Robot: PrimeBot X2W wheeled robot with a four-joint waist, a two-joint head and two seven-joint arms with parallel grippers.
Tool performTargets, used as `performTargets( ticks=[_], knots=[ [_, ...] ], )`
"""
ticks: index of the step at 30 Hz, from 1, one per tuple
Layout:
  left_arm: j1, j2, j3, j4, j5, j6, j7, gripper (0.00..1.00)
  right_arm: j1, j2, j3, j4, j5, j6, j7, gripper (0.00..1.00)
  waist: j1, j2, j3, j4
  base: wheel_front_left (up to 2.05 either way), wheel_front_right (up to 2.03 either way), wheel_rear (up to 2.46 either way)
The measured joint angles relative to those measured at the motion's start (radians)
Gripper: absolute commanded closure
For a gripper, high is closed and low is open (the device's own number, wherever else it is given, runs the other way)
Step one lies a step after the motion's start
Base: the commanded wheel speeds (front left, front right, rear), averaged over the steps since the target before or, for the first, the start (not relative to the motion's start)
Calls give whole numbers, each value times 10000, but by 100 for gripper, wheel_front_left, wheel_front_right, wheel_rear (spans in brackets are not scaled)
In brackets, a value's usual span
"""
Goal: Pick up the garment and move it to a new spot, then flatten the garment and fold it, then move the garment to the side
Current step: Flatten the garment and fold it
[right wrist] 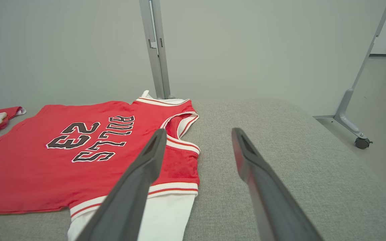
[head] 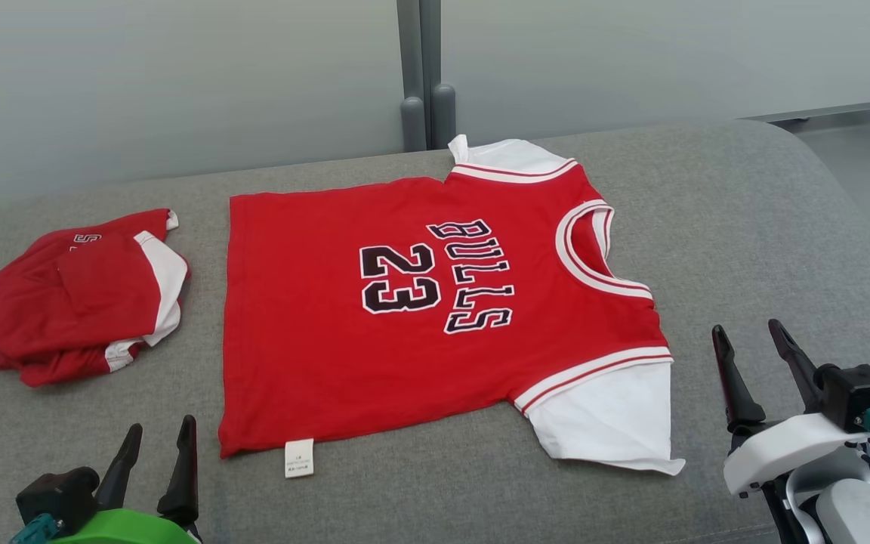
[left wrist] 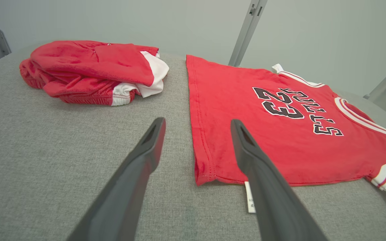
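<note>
While looking down through the head view, finding the red short-sleeved cotton jersey with white sleeves and black "BULLS 23" lettering (head: pixel 405 332) lying flat across the middle of the frame on the grey woven cushion (head: pixel 767 227), collar pointing right. Showing a crumpled red-and-white cloth bundle (head: pixel 65 302) at centre left, apart from it. Showing the left gripper (head: pixel 162 425) at lower left and the right gripper (head: pixel 745 326) at lower right, both gaping wide, gripping nothing.

Looking along the left wrist view, framing the jersey's near hem corner at centre, a small white care label (left wrist: pixel 248 200) poking out just below.

Looking along the right wrist view, framing the near white sleeve at lower left.

Probably heading into folding. Risking pinching only the top layer, or the label alone, and so peeling the jersey open; risking snagging the cushion weave; risking dragging and wrinkling the flat cloth.
</note>
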State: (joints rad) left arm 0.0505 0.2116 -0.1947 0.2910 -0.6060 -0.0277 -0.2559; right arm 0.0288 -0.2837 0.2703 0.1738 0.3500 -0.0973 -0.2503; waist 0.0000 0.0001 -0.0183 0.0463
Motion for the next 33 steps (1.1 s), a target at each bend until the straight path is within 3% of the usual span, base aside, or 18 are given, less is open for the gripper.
performTargets(
  ticks=[7, 22, 33],
  knots=[
    [-2, -29, 44, 148, 36, -90, 0, 0, 13, 52, -105, 119, -84, 104, 0, 0, 0, 0, 44, -28, 0, 0, 0],
    [-241, -382, -276, 541, -17, -224, 192, 0, 604, 192, 786, 1766, -199, 886, 4, 0, 0, 0, 794, -157, 0, 0, 0],
    [-1062, -385, -366, 681, 21, -347, 186, 0, -282, 662, 1120, 2784, -198, 1329, 96, 0, 0, 0, 1626, -247, 0, 0, 0]
  ],
)
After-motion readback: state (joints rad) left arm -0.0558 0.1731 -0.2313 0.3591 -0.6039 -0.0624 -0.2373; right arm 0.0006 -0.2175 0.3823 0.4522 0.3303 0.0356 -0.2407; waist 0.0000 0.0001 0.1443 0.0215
